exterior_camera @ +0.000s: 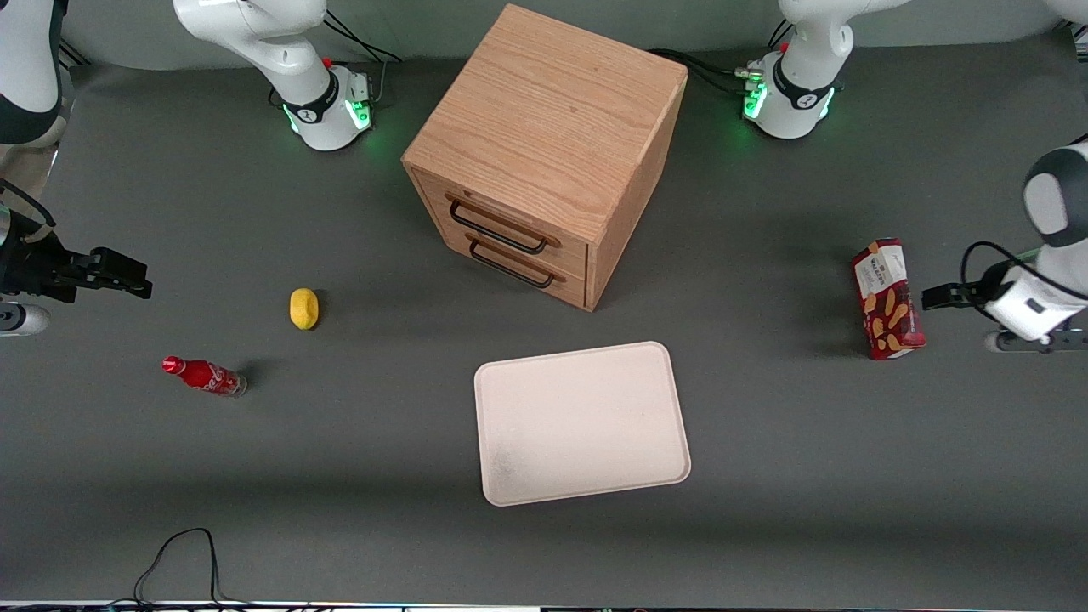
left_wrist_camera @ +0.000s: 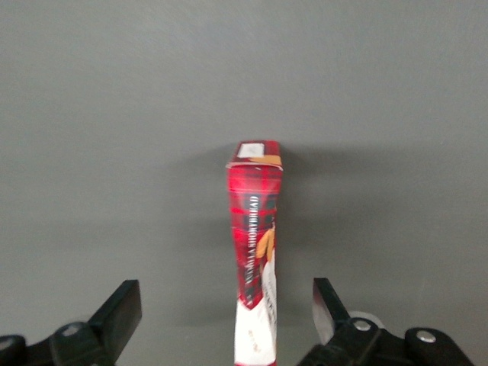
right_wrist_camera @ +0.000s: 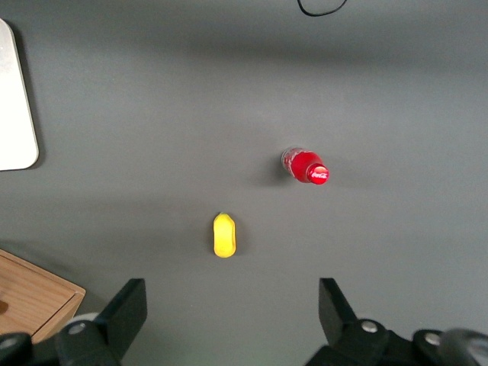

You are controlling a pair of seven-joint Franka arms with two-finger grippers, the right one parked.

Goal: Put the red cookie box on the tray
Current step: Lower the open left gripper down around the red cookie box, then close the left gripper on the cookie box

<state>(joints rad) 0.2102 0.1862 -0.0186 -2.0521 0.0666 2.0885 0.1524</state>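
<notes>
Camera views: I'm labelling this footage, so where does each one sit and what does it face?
Front view: high, looking down on table, tray, cabinet; both arms show.
Left wrist view: looks down on cookie box; open gripper straddles it.
Right wrist view: lemon, cola bottle; parked fingers show.
Shared: cookie box in front and left wrist.

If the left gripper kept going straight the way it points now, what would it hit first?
Probably the red cookie box: the open left gripper points at it, a finger on either side and clear of it. How far off it is cannot be judged.

Wooden drawer cabinet point(exterior_camera: 544, 153), lemon point(exterior_camera: 303, 308), cola bottle point(exterior_camera: 204, 375).
</notes>
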